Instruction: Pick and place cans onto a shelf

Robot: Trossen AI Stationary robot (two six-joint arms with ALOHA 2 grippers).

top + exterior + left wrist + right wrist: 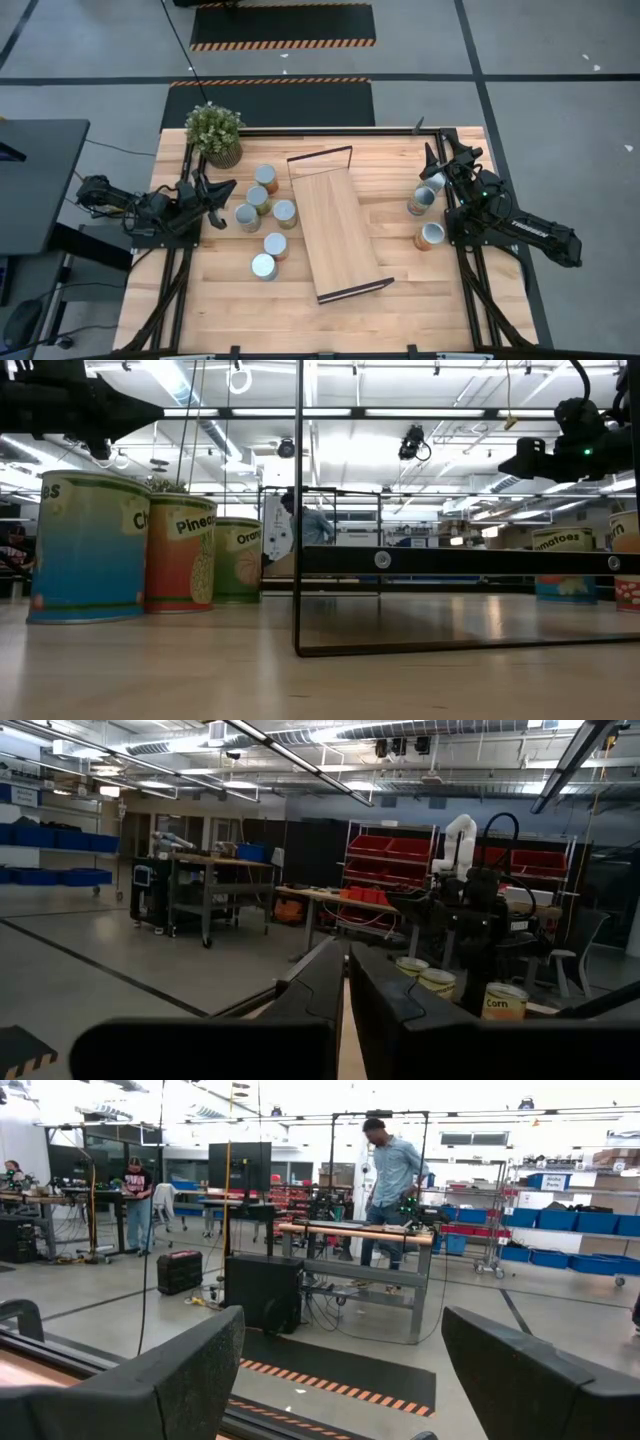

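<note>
Several cans stand upright on the table left of the shelf, among them one (247, 217) close to my left gripper and one (263, 266) nearer the front; they loom at the left in the low view (88, 545). Three more cans (421, 201) (431, 235) stand right of the shelf. The shelf (335, 235) lies slanted mid-table, its board (470, 560) raised on black wire end frames (299, 510). My left gripper (228, 190) hovers shut and empty left of the can cluster, also in its wrist view (345, 1005). My right gripper (432, 160) is open and empty above the far right cans, also in its wrist view (340, 1380).
A potted green plant (215, 133) stands at the far left corner, just beyond my left gripper. A black rail (330, 130) runs along the table's far edge. A person (390, 1175) stands in the room beyond the table. Bare tabletop (420, 300) lies at the near right.
</note>
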